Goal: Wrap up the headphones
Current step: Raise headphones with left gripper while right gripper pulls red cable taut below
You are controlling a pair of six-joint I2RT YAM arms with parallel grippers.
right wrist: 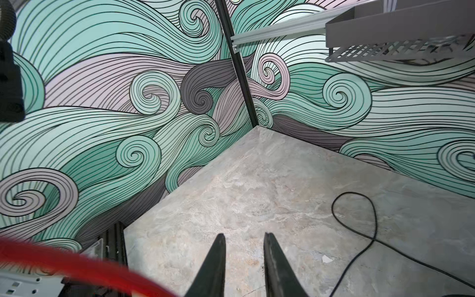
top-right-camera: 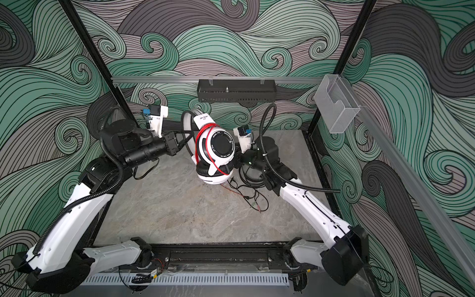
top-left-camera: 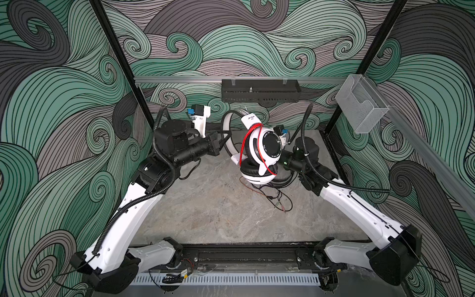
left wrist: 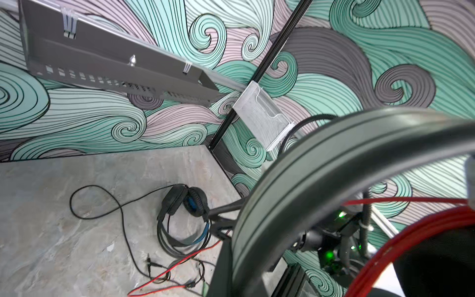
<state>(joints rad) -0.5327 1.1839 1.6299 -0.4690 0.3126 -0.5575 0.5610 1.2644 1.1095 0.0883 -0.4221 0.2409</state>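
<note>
The left arm (top-left-camera: 120, 226) and right arm (top-left-camera: 359, 208) wear white shells dotted with screw holes, with black joints and base housings. Ribbed black conduit (top-left-camera: 154, 138) runs along each. White wrist camera mounts (top-left-camera: 201, 118) carry blue connectors (top-left-camera: 190, 111). The right end effector (right wrist: 244, 235) has tapered black fingers (right wrist: 213, 270).

The table top (top-left-camera: 205, 210) is seen as a grey, stone-like slab with a matt, mottled finish. The white headphones (top-left-camera: 259, 154) are formed of smooth, glossy plastic, with ear cushions (top-left-camera: 248, 168) that look like soft black leatherette, and their red cable (right wrist: 77, 263) is sheathed in smooth plastic. The black headphones (left wrist: 177, 203) are shown in matt dark plastic with padded cups. The walls (top-left-camera: 64, 102) are covered by a flat, matt printed pattern. The tray (top-left-camera: 261, 92) appears to be made of perforated sheet metal painted matt dark grey, the rail (top-left-camera: 180, 79) of pale brushed aluminium, and the holder (top-left-camera: 362, 108) of silver-grey metal mesh. The arm shells (top-left-camera: 120, 226) are moulded in white glossy plastic.
</note>
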